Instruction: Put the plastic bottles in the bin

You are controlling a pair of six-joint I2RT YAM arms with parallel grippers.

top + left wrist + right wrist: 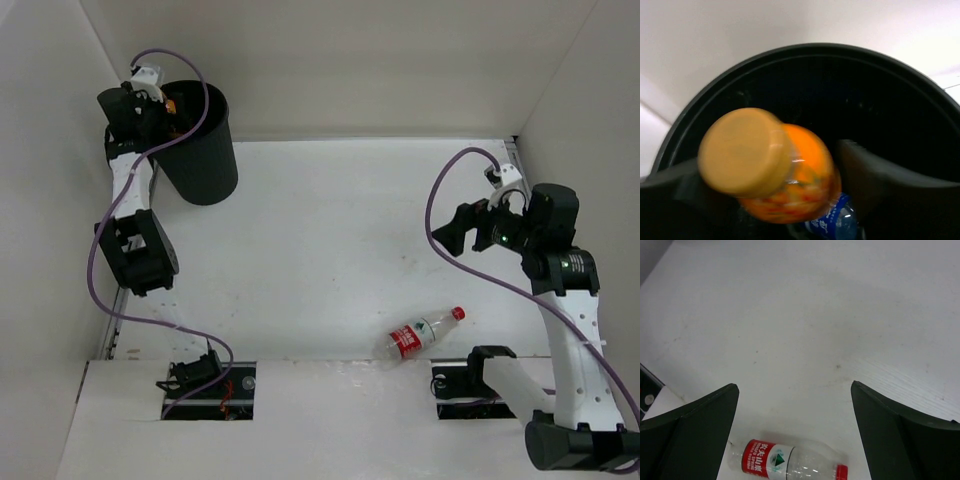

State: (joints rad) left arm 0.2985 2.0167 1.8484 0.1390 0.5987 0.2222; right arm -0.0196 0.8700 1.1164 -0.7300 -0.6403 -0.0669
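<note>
The bin (205,150), a tall round wastebasket of matte black plastic that narrows toward its base, stands in the upper left of the top view. The left gripper (163,101) hangs over its rim. In the left wrist view the short orange bottle (795,185) fills the middle of the frame between the two dark fingers (880,185). It is squat and rounded, with a glossy body and a wide, flat, tan cap (742,150) turned toward the camera. The cap is blurred, and the bottle's edge lies so near the finger on the right of the frame that I cannot tell whether the fingers grip it or merely flank it. Behind it curves the bin's smooth dark inner wall, and low in the frame, inside the bin, lies the blue-label bottle (835,222), of clear plastic.

The right gripper (470,228) hovers at the right side of the top view with its wedge-shaped black fingers (700,425) spread wide and nothing between them. At the bottom of the right wrist view the red-label bottle (785,460) lies on its side on the white table (805,315). It is slim, clear and ribbed, with a red cap. In the top view it sits low and right of centre, near the table's near edge, well apart from the bin.
</note>
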